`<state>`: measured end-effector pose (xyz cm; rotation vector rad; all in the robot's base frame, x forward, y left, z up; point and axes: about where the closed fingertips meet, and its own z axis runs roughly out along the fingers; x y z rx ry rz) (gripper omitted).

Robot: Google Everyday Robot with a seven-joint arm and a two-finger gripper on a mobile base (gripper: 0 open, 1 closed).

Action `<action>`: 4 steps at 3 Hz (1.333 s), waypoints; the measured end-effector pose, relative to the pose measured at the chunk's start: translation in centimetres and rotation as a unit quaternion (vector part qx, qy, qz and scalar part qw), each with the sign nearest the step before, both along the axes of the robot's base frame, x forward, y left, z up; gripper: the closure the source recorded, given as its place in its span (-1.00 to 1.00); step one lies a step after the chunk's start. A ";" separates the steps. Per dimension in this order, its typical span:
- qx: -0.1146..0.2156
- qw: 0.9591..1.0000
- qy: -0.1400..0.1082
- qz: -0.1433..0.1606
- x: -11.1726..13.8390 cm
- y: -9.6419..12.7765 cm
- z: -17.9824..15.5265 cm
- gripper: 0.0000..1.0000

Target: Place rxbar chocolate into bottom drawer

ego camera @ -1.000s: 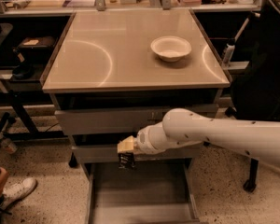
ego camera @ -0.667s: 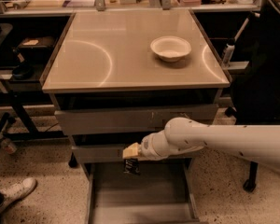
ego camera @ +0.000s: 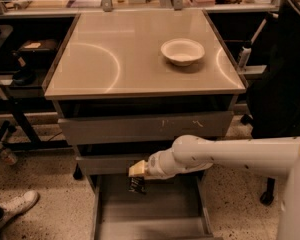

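The white arm (ego camera: 230, 154) reaches in from the right, low in front of the cabinet. Its gripper (ego camera: 137, 174) is at the left end of the arm, just under the front of the middle drawer (ego camera: 102, 163) and over the far left part of the bottom drawer (ego camera: 160, 206). The claw is clenched on the rxbar chocolate (ego camera: 136, 185): the small black bar hangs down from the tan fingertips, and it seems to be a little above the grey floor of the drawer, not lying on it.

The bottom drawer is pulled out toward the near side and I see nothing lying on the part of its floor that shows. The top drawer (ego camera: 145, 127) is pulled out only a little. A white bowl (ego camera: 182, 51) stands on the cabinet top (ego camera: 115, 49), at the far right, well apart from the gripper.

In my judgement the task is almost done. The bar is picked up and brought over the right drawer. What is left is to lower it a bit, to release it, and to take the arm out of the drawer.
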<state>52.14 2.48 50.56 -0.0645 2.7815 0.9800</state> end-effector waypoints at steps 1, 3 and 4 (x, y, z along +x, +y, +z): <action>0.005 0.999 0.028 -0.034 0.3 0.3 -5.6 1.00; 0.001 0.996 0.069 -0.062 0.1 0.0 -11.3 1.00; 0.005 0.994 0.088 -0.067 -0.4 0.5 -13.5 1.00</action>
